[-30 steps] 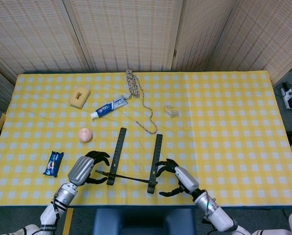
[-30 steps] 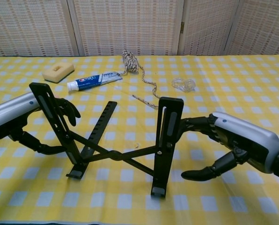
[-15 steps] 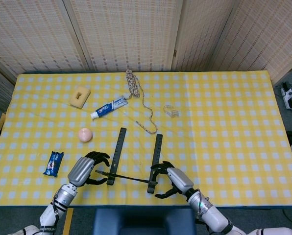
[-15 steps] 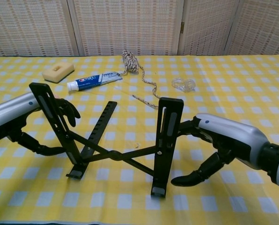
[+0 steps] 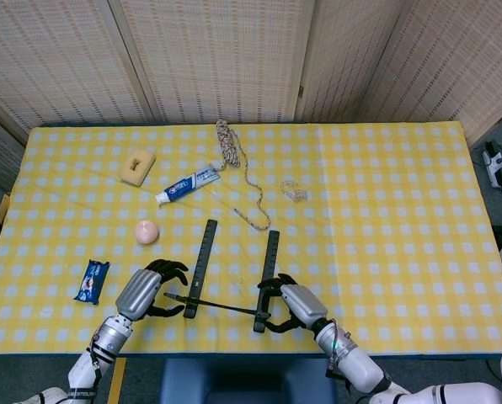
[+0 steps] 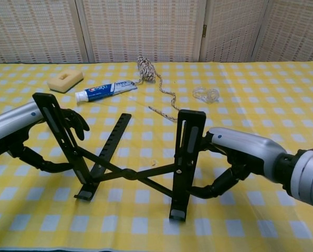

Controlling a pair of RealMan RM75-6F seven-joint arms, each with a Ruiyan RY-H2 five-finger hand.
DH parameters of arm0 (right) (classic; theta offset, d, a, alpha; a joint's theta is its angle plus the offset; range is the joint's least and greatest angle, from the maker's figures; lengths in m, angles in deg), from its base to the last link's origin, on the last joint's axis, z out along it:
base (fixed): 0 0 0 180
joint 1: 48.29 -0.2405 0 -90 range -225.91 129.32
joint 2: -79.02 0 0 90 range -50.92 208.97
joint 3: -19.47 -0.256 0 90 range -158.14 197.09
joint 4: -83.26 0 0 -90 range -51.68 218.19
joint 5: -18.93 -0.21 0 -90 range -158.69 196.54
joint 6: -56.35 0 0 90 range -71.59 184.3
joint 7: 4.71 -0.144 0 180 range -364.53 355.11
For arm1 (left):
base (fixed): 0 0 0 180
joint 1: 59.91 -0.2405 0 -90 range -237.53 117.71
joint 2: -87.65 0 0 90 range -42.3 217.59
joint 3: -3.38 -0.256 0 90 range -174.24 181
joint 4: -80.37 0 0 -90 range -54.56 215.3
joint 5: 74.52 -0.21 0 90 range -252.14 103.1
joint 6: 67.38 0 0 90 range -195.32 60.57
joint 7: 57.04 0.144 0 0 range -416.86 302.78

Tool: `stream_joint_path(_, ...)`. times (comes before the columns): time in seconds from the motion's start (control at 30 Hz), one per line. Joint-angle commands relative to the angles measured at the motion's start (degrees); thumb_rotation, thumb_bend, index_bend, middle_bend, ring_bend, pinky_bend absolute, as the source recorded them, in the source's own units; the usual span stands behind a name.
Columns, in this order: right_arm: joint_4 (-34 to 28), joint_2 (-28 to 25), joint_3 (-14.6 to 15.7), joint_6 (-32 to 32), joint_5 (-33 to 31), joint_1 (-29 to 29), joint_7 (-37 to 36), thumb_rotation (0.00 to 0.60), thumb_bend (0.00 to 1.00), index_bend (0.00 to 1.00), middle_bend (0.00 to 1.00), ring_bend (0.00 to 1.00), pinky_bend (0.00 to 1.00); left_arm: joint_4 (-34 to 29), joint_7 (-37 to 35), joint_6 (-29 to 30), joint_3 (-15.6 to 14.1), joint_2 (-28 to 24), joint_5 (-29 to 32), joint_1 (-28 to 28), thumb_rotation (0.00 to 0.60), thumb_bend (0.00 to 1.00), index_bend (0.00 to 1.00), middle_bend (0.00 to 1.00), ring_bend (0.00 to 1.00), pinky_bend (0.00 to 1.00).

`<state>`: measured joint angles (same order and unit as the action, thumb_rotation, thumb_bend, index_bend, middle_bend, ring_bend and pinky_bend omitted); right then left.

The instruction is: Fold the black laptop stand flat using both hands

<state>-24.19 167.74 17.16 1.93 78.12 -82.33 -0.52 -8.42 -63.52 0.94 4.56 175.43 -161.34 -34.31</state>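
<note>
Two slim slotted black stand [image 6: 141, 163] arms

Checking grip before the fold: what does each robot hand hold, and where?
Both are at the black laptop stand. The right robot hand wraps its right upright arm; the left robot hand curls around its left upright arm, though firm contact there cannot be told.

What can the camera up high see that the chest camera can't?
Only the head view shows the pink ball and the blue snack packet.

Only the chest view shows the black laptop stand from the side, with its two bars raised off the table.

Both show the left robot hand and right robot hand at the stand's bars, plus the sponge, toothpaste and rope.
</note>
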Motion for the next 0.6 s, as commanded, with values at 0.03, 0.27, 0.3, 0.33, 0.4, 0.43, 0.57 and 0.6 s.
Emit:
stream_joint_path(0.03,0.1,0.2,-0.1,0.2,-0.3,-0.1,0.5,0.600,0.37,0.59,0.24,0.14,0.00,0.0,0.0,0.0,0.0,0.0,0.0,0.0,0.600,0.23,0.48,0.33,0.27,0.24)
stream_joint_path(0.27,0.3,0.4,0.1,0.0,-0.5,0.1,1.8,0.600,0.39,0.62,0.24,0.14,0.00,0.2,-0.2,0.1,0.0,0.1,-0.1,-0.1,0.600,0.23,0.47,0.33,0.27,0.24)
stream_joint_path(0.3,0.4,0.4,0.1,0.0,-0.5,0.2,1.8,0.600,0.39,0.62,0.24,0.14,0.00,0.2,-0.2,0.1,0.0,0.1,-0.1,-0.1,0.600,0.23,0.47,0.33,0.27,0.24)
stream_joint_path(0.33,0.4,0.4,0.0,0.0,-0.5,0.3,1.8,0.600,0.39,0.62,0.24,0.14,0.00,0.2,-0.2,0.1,-0.1,0.1,-0.1,-0.1,0.600,0.23,0.47,0.33,0.27,0.24)
stream_joint_path(0.4,0.6,0.4,0.0,0.0,-0.4,0.4,1.8,0.600,0.39,0.62,0.24,0.14,0.00,0.2,-0.2,0.1,-0.1,0.1,-0.1,-0.1,0.600,0.23,0.47,0.33,0.27,0.24)
stream_joint_path(0.43,0.6,0.4,0.0,0.0,-0.2,0.4,1.8,0.600,0.39,0.62,0.24,0.14,0.00,0.2,-0.2,0.1,-0.1,0.1,-0.1,-0.1,0.600,0.23,0.47,0.33,0.27,0.24)
stream_joint_path(0.57,-0.2,-0.6,-0.2,0.2,2.2,0.8,0.3,0.600,0.39,0.59,0.23,0.14,0.00,0.1,-0.4,0.3,-0.2,0.0,-0.4,-0.2,0.600,0.23,0.45,0.33,0.27,0.24)
stream_joint_path(0.6,-0.7,-1.3,-0.4,0.3,3.5,1.0,-0.9,0.600,0.39,0.55,0.22,0.14,0.00,0.0,-0.3,0.3,-0.3,0.0,-0.6,-0.2,0.600,0.23,0.44,0.33,0.27,0.24)
